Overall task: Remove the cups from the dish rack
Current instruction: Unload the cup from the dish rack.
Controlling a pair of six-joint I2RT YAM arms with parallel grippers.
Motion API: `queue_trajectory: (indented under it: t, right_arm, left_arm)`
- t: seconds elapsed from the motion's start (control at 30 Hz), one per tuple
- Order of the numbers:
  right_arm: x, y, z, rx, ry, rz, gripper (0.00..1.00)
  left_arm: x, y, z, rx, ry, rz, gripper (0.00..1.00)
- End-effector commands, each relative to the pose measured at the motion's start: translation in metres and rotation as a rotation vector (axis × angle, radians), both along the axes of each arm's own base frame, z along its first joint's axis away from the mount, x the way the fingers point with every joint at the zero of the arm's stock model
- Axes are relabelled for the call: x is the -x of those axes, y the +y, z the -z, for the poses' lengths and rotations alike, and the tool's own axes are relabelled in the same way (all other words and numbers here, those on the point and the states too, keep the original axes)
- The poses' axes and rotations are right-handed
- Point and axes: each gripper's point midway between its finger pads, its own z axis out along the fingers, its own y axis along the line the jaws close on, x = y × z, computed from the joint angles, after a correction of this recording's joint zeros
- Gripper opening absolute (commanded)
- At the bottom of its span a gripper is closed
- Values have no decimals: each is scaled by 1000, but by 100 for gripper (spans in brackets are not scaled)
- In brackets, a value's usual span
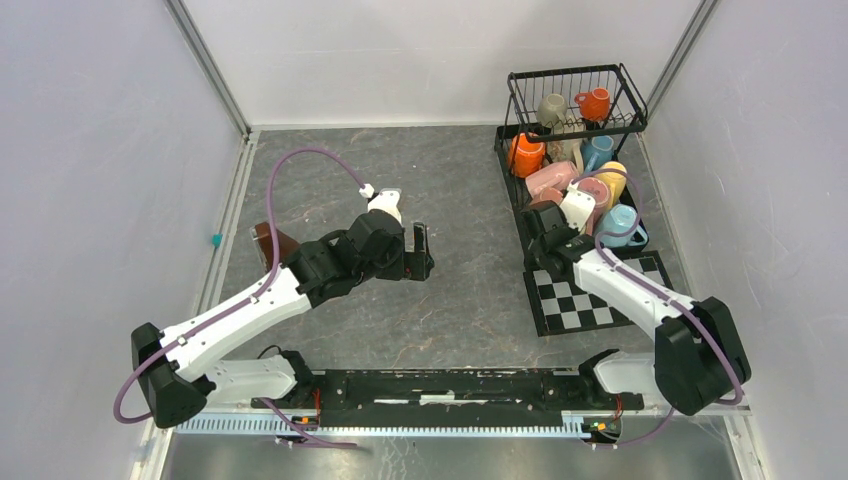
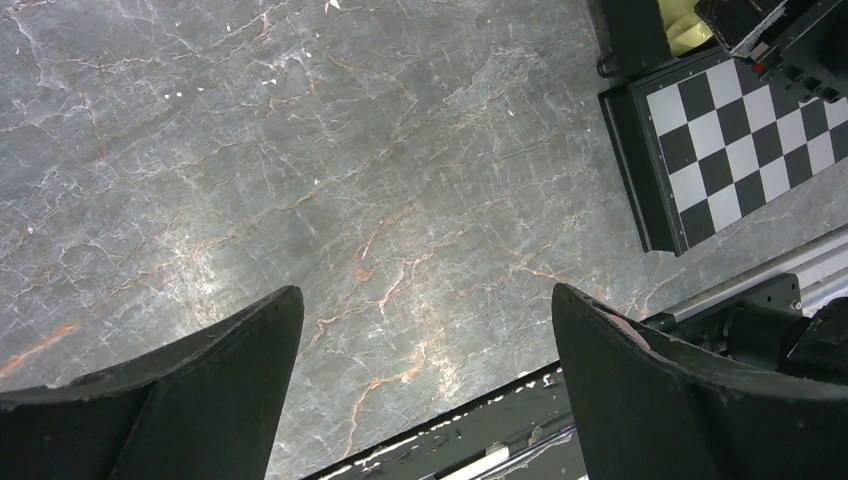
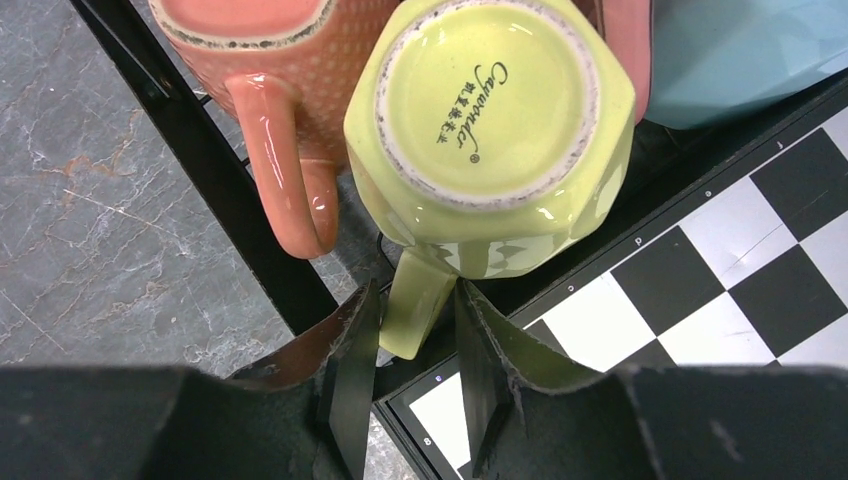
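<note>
Right gripper [image 3: 412, 335] closing on the handle of the yellow cup [image 3: 490, 110], lying at the near end of the dish rack [image 3: 200, 150] toward the worktop's far right corner, left gripper [image 2: 425, 298] released; risk: the handle-only hold may let it pivot and strike the adjacent pink cup [image 3: 270, 60].

Mat [image 1: 592, 300]: black-and-white checkered, front right.
Brown wedge [image 1: 268, 240]: left side (partly hidden).
Table [image 1: 450, 190]: grey, marbled.
</note>
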Motion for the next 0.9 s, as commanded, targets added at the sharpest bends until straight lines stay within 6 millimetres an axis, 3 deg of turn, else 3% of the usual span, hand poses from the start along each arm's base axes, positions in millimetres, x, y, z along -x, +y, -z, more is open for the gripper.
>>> queue_trajectory:
  t: [0.0, 0.47, 0.6, 0.77, 0.87]
  right_arm:
    - [-10, -4, -10, 10, -51, 37, 39]
    - [-12, -3, 9, 47, 0, 4, 30]
    - [-11, -4, 0, 49, -19, -2, 21]
    - [-7, -8, -14, 57, -45, -12, 0]
    - [-5, -7, -24, 50, -70, -38, 0]
  left_arm:
    - [0, -2, -15, 37, -30, -1, 100]
    - [0, -3, -11, 28, -20, 5, 100]
    - [0, -4, -10, 29, -16, 4, 100]
    - [0, -6, -13, 45, -10, -1, 100]
    - [0, -8, -13, 53, -11, 2, 100]
